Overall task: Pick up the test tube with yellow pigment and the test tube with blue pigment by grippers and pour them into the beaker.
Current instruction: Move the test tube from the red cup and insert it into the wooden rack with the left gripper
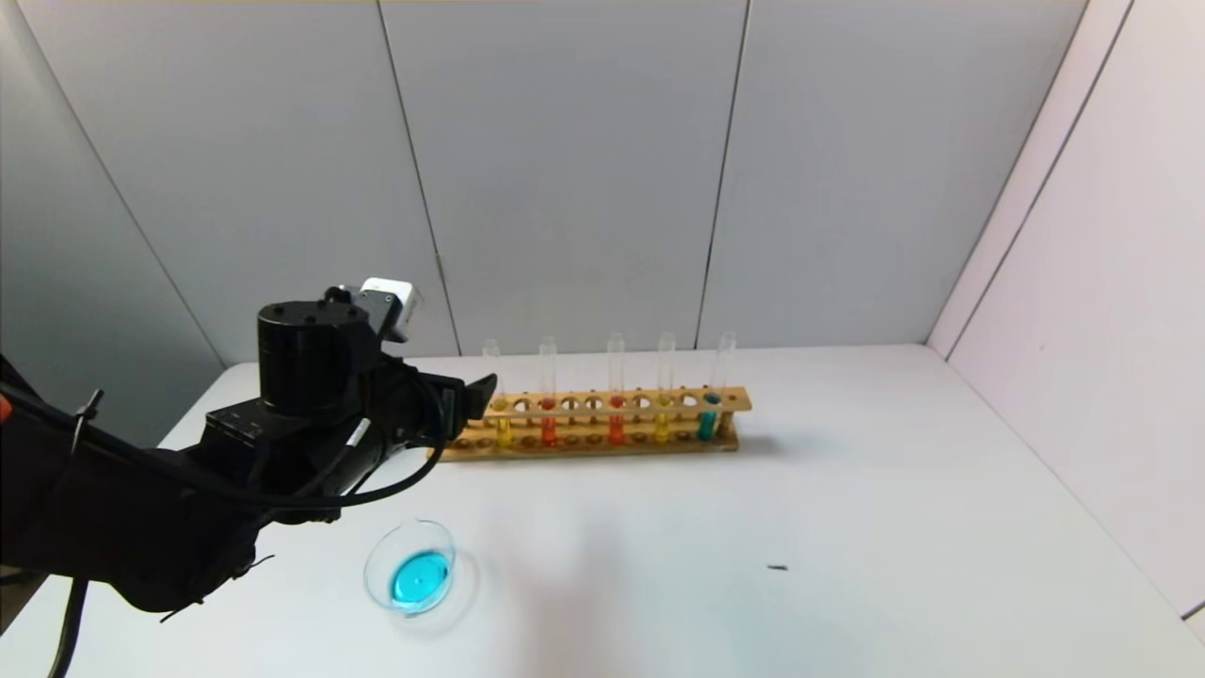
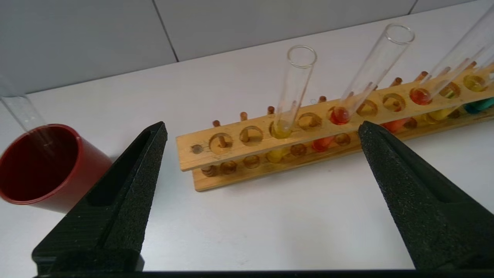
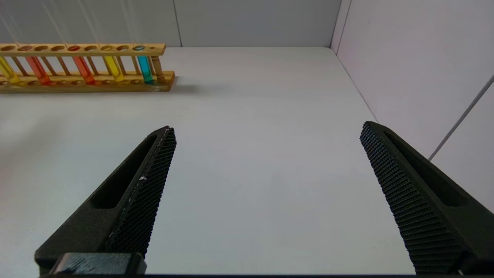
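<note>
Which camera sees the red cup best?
The left wrist view: the red cup sits big beside the open left claw, an empty tube leaning in it. In the head view the left arm seems to hide it. The right wrist view misses it.

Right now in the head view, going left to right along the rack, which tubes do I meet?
Wooden rack: yellow tube → orange-red tube → orange-red tube → yellow tube → blue tube. The left gripper is at the rack's left end.

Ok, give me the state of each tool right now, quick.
Left tool: open, holding nothing, facing the wooden rack.
Right tool: open, holding nothing, over the bare table.
</note>
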